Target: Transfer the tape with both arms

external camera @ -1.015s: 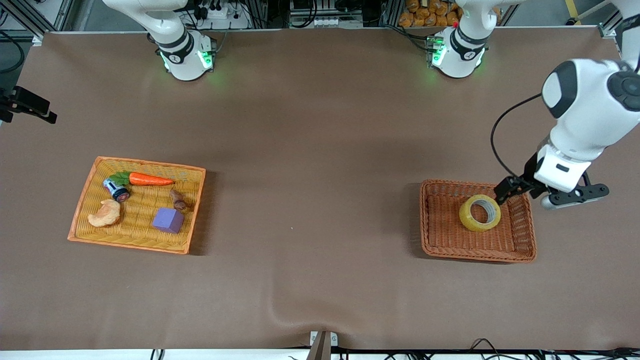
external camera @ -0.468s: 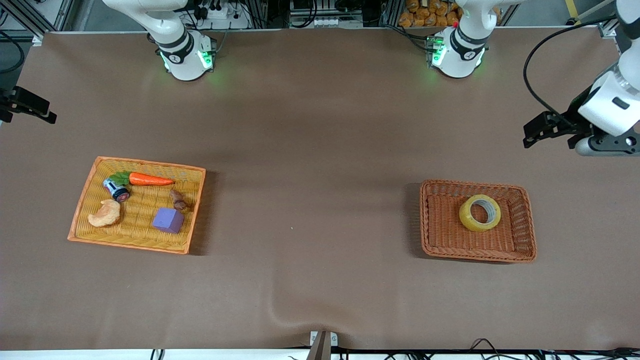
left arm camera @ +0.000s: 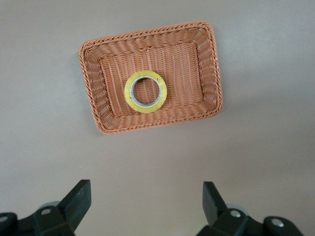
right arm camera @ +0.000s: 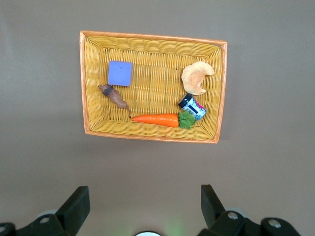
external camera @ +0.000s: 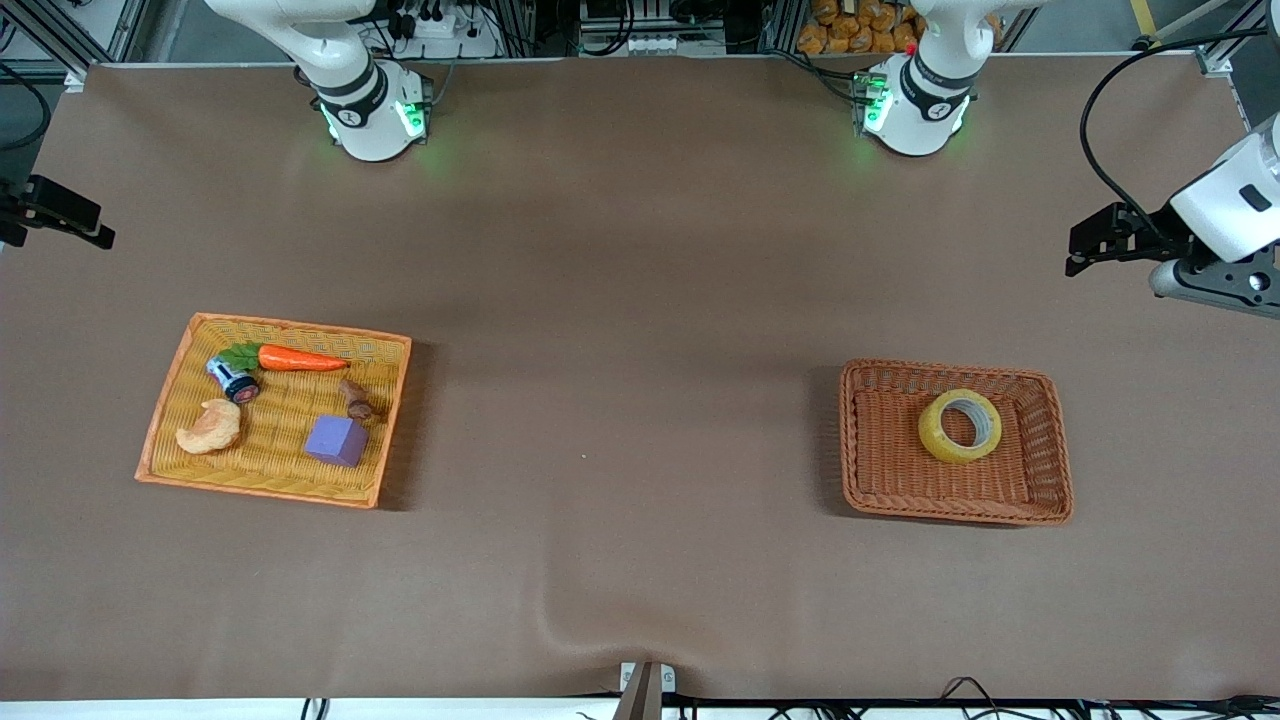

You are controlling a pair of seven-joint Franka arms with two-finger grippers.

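Observation:
The tape (external camera: 960, 426), a yellow ring with a grey-white core, lies flat in the brown wicker basket (external camera: 855, 440) toward the left arm's end of the table. In the left wrist view the tape (left arm camera: 145, 92) sits near the middle of the basket (left arm camera: 93, 83). My left gripper (external camera: 1085, 245) hangs open and empty high over bare table beside the basket; its jaws (left arm camera: 146, 196) stand wide apart. My right gripper (right arm camera: 145, 199) is open and empty, high over bare table beside the yellow tray (right arm camera: 152, 37). It is at the left edge of the front view.
The yellow tray (external camera: 290, 325) toward the right arm's end holds a carrot (external camera: 300, 358), a purple cube (external camera: 337, 440), a pale pastry toy (external camera: 210, 428), a small can (external camera: 232, 380) and a brown piece (external camera: 355, 398). Brown cloth covers the table between tray and basket.
My left gripper has lifted away from the basket's edge beside the tape and drawn back toward the left arm's end. The tape stays in the basket.

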